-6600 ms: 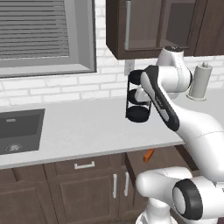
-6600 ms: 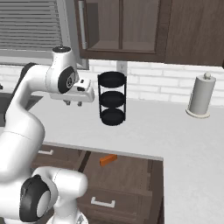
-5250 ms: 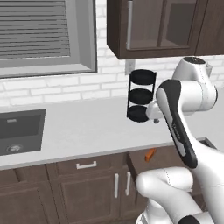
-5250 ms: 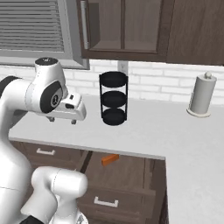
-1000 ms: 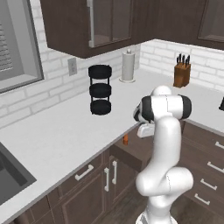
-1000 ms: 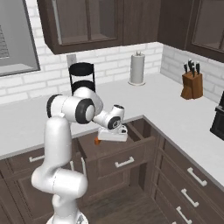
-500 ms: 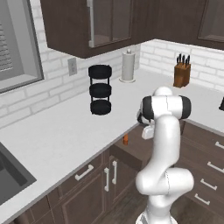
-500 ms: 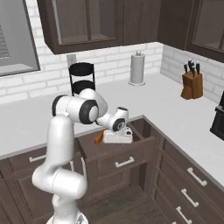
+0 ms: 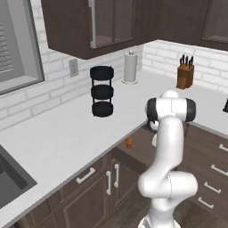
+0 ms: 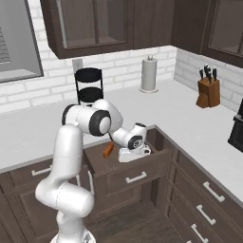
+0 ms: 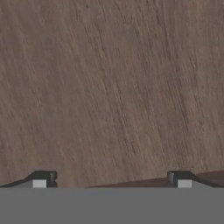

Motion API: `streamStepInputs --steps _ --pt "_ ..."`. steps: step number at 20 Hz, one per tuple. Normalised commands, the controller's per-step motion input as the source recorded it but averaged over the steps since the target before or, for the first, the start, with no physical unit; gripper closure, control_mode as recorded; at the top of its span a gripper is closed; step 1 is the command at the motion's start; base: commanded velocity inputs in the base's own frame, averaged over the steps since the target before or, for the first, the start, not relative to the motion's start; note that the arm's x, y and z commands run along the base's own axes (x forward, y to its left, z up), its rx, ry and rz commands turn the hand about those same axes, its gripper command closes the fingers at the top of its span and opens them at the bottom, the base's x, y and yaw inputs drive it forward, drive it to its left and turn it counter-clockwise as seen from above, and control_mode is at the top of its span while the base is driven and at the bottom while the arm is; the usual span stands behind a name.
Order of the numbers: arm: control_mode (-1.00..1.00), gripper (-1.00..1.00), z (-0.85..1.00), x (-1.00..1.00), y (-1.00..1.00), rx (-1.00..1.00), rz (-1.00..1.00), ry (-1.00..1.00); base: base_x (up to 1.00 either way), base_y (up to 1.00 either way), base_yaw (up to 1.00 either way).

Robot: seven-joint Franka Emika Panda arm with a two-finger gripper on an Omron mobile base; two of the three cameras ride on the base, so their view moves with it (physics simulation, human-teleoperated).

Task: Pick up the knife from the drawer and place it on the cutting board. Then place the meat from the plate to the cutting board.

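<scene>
The drawer [image 10: 137, 172] stands pulled open below the counter's corner. In it lies the knife [image 10: 108, 149], its orange handle showing at the drawer's left, by the counter's edge; I cannot make out the blade. My gripper [image 10: 134, 153] is sunk into the drawer just right of the handle, apart from it. In the hand view the gripper [image 11: 112, 181] is open, its fingertips [image 11: 43, 180] spread wide over the bare brown drawer floor [image 11: 113, 87] with nothing between them. The cutting board, the plate and the meat are out of view.
On the counter stand a black three-tier rack [image 10: 88, 85], a paper towel roll [image 10: 149, 74] and a tan knife block [image 10: 208, 91] with black-handled knives. A sink [image 9: 9, 178] lies at the far left. A dark appliance [image 10: 237, 126] sits at the right edge.
Since the oldest frames the base has driven along the counter to the corner. Over the last second my hand has dropped lower into the drawer, a little to the right of the knife.
</scene>
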Motion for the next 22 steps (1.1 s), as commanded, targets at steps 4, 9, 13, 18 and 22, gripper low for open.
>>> streamStepInputs --steps 4,9,13,18,22 --pt "-1.00 -1.00 -0.09 -0.39 -0.43 0.00 0.00 0.00 0.00 0.00 0.00" --pt "-1.00 -1.00 0.00 -0.40 -0.45 -0.01 0.00 0.00 0.00 0.00 0.00" --pt "-1.00 -1.00 0.00 -0.39 -0.52 0.00 0.00 0.00 0.00 0.00 0.00" --pt "-1.00 -1.00 0.00 -0.38 -0.38 -0.01 0.03 -0.03 0.00 0.00 0.00" --pt "-1.00 -1.00 0.01 -0.02 -0.17 0.17 0.00 0.00 0.00 0.00 0.00"
